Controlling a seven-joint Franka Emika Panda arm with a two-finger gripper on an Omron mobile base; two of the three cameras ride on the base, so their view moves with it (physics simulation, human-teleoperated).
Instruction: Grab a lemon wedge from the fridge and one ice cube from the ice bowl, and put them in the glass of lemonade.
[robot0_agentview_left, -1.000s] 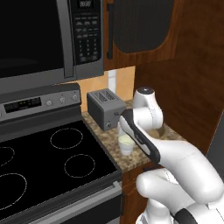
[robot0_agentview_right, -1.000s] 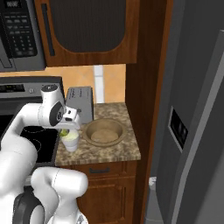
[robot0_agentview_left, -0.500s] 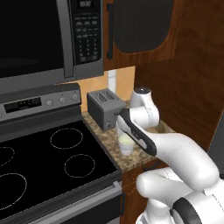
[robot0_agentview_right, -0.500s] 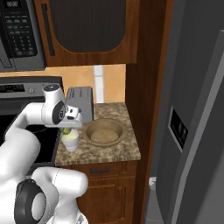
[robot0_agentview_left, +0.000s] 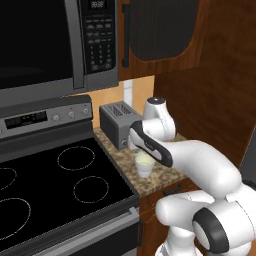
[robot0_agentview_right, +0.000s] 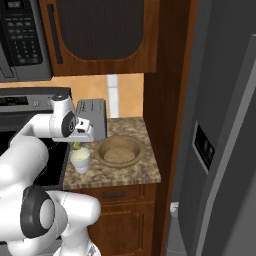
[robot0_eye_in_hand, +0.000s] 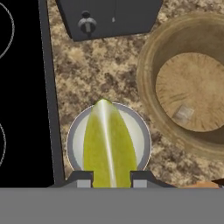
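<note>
My gripper (robot0_eye_in_hand: 109, 178) is shut on the lemon wedge (robot0_eye_in_hand: 108, 144), a yellow-green sliver hanging straight over the glass of lemonade (robot0_eye_in_hand: 144, 141). In the right base view the lemon wedge (robot0_agentview_right: 76, 146) shows just above the glass (robot0_agentview_right: 80, 160), under the gripper (robot0_agentview_right: 78, 141). The glass (robot0_agentview_left: 144, 165) stands on the granite counter near the stove's edge. The tan ice bowl (robot0_eye_in_hand: 148, 65) sits right of the glass, with one pale ice cube (robot0_eye_in_hand: 183, 113) on its floor. The bowl (robot0_agentview_right: 119, 150) lies between the glass and the grey fridge (robot0_agentview_right: 220, 125), whose dispenser door is open.
A dark toaster (robot0_agentview_right: 92, 117) stands behind the glass against the wall. The black stovetop (robot0_agentview_left: 50, 185) borders the counter on the left, with a microwave (robot0_agentview_left: 50, 40) above it. A wooden cabinet (robot0_agentview_right: 100, 35) hangs over the counter.
The hand has edged slightly toward the wall, still holding the wedge over the glass. Nothing else has moved.
</note>
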